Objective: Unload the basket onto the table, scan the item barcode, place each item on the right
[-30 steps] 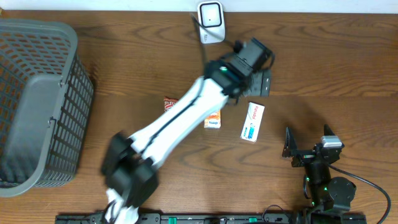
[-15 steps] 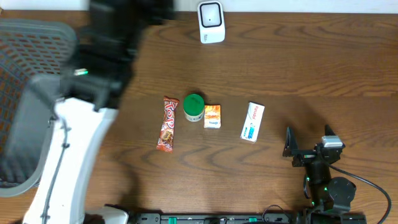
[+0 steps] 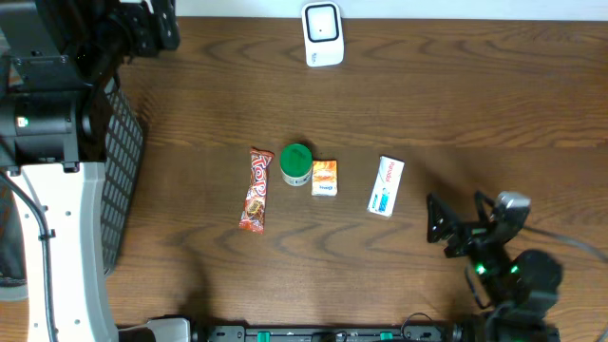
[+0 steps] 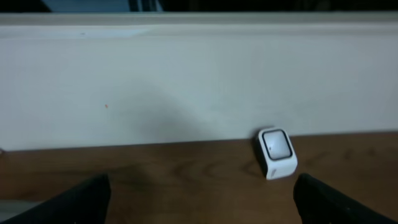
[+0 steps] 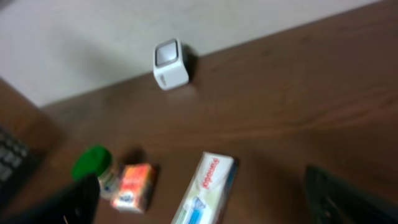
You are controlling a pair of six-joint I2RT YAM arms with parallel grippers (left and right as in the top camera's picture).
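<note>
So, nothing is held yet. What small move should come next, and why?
Probably the right gripper should ease toward the white box: its jaws stand open and empty, that box lies nearest it, and nothing is at the scanner yet.

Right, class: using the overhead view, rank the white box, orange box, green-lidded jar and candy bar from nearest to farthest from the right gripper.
1. white box, row's end beside the right gripper
2. orange box, mid-row
3. green-lidded jar, just beyond it
4. candy bar, row's far end
</note>
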